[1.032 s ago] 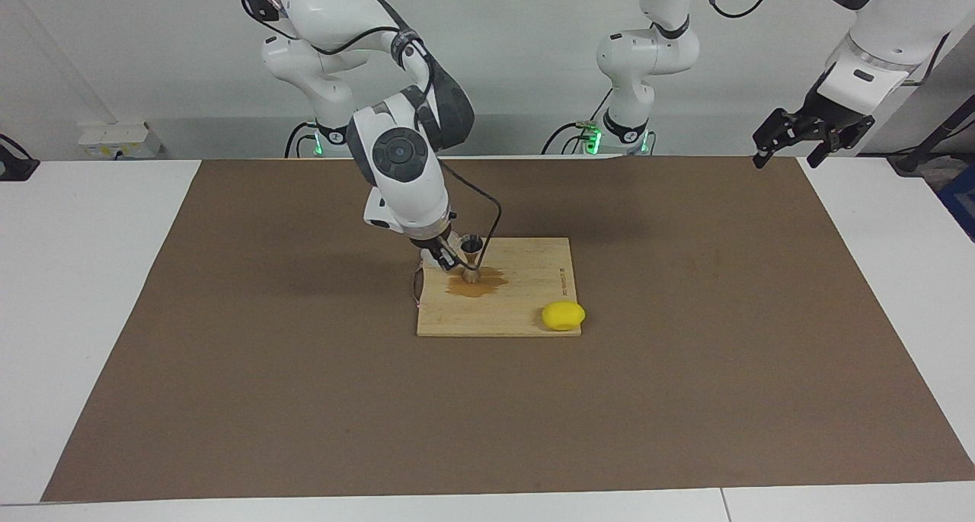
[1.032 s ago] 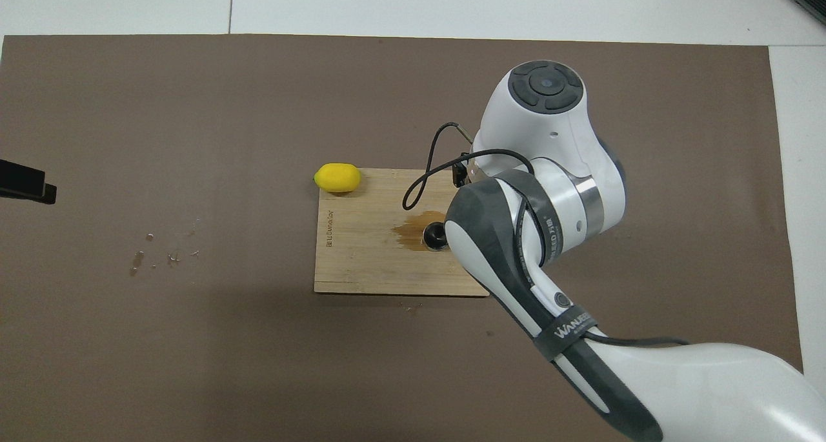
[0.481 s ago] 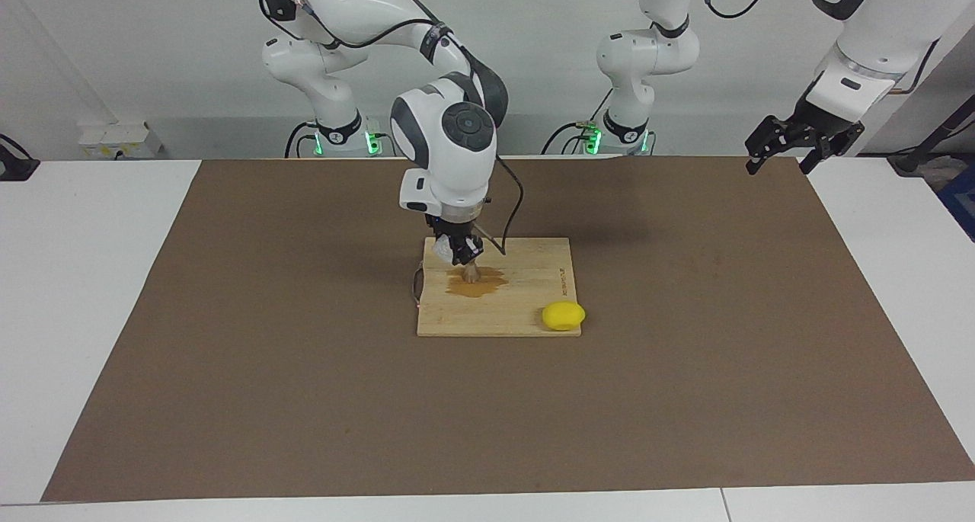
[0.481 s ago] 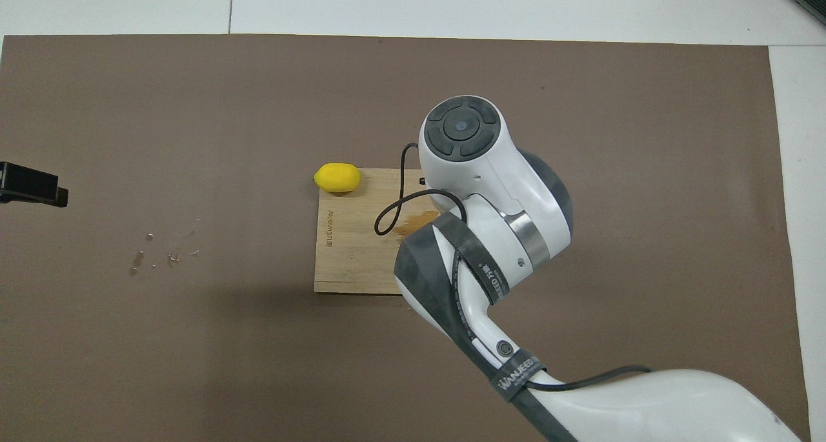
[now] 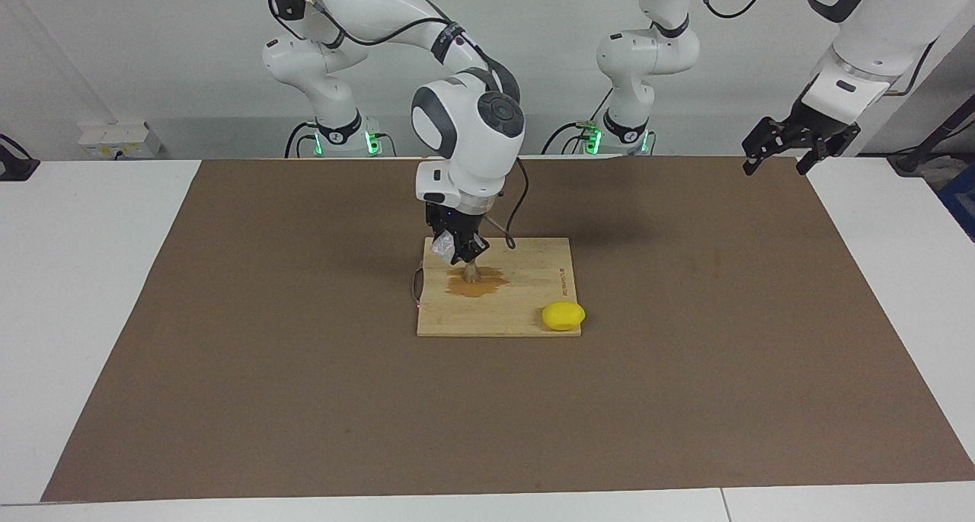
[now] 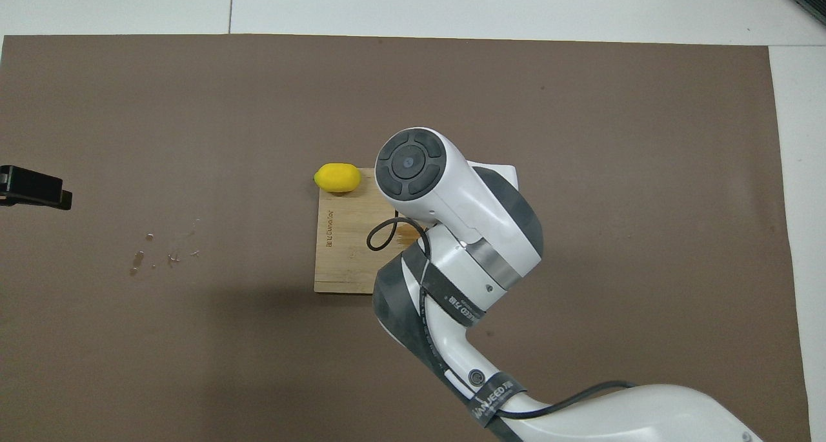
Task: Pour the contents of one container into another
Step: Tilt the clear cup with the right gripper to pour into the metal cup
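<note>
Slowly tip the glass cup [image 5: 441, 246], pinched in the closed right jaws, over the jigger [image 5: 471, 273] standing in a brown puddle [image 5: 490, 283] on the cutting board [image 5: 525, 309] mid-worktop [image 5: 91, 316]. Aim the lip squarely at the jigger's mouth and pour thinly to avoid further spill. Leave the left jaws, spread wide and empty, waiting above the left arm's end.

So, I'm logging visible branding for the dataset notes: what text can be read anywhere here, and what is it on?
Two black straps on the right arm: white lettering, too blurred and partly cut off to read.
Wooden cutting board: a short engraved mark along its edge toward the left arm's end, too small to read.
Nothing else carries text.
</note>
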